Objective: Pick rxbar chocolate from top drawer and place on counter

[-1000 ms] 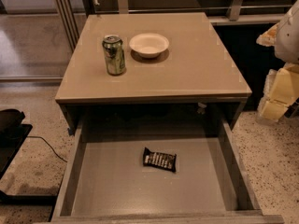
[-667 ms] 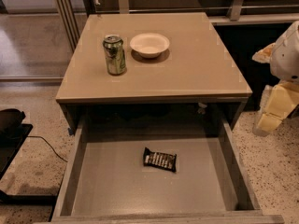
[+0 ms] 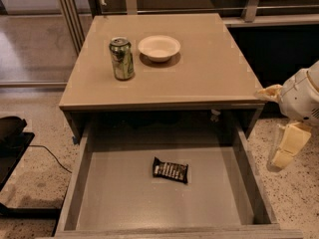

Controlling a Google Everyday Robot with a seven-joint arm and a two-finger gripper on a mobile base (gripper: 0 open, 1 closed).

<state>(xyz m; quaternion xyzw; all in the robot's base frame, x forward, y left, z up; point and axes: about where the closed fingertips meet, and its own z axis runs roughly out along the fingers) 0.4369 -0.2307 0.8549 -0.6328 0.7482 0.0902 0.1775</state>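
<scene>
The rxbar chocolate, a small black-wrapped bar with white lettering, lies flat near the middle of the open top drawer's grey floor. The beige counter is the cabinet top above the drawer. My gripper hangs at the right edge of the view, outside the drawer's right side wall and over the speckled floor. It is just above counter level, well to the right of the bar, and touches nothing.
A green drink can and a white bowl stand on the counter's back left part. A dark object with a cable lies on the floor at left. A railing and glass panels run behind the cabinet.
My gripper has moved down and slightly left along the cabinet's right side, from well above the counter to just above its height. The bar, can and bowl have not moved.
</scene>
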